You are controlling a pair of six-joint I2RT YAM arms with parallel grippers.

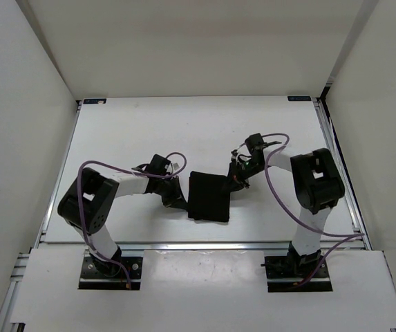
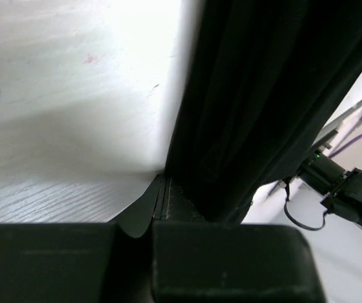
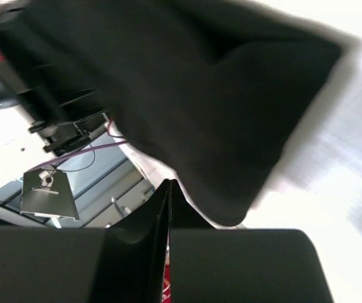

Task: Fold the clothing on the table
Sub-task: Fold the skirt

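The black clothing (image 1: 209, 197) lies on the table (image 1: 149, 131), left hand (image 1: 178, 198) and right hand (image 1: 235, 182) apparently touching its opposite edges.

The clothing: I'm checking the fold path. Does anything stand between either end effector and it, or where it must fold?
Nothing visible does. The left end effector is shut on the clothing at its left edge, the right end effector at its far right corner. Only the arms share the table with it.

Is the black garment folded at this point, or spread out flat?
Folded, as far as shows: in the top view the clothing is a compact, narrow rectangle on the table, not spread out.
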